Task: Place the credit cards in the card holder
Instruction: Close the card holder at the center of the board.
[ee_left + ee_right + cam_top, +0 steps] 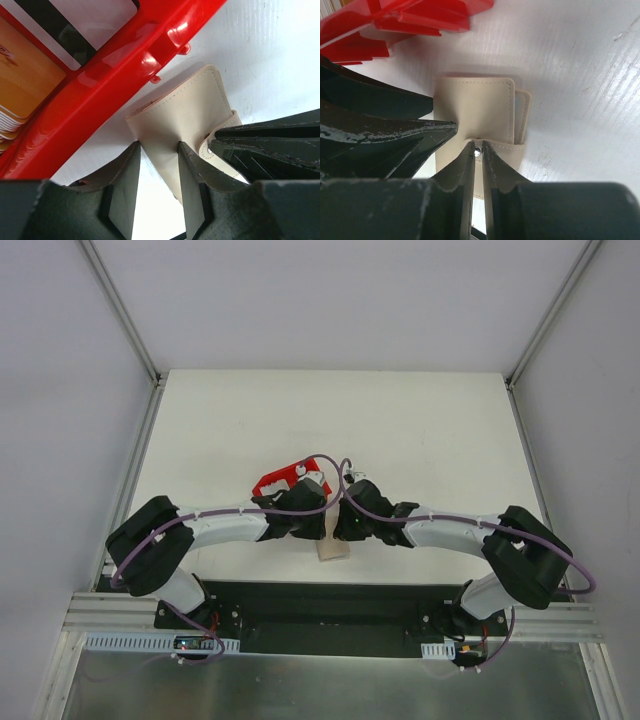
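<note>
Top view: a small flat cream leather-like card holder [333, 550] is shown lying on the white bench [420, 430], at 6 o'clock from the bench centre and between the two arm tips. A red plastic bin [280, 483] is set just beside it, at 11 o'clock from the holder. The left arm is brought in from 9 o'clock and the right arm from 3 o'clock.

Left wrist view: the left gripper [159, 150] is seen with its jaws at a moderate gap, and the near edge of the card holder is held between them, both tips being in contact with the leather. The credit cards are kept in the bin: a white card with a black stripe [75, 25] at 11 o'clock and an orange-tan card [25, 80] at 9 o'clock, with a stack of pale card edges below it.

Right wrist view: the right gripper [476, 151] is shown with its jaws drawn narrow and pinched on the closing tab of the holder, and the round metal snap stud [477, 151] is visible between the tips. A strip of pale blue lining [516, 107] is exposed at the 3 o'clock edge of the holder.
</note>
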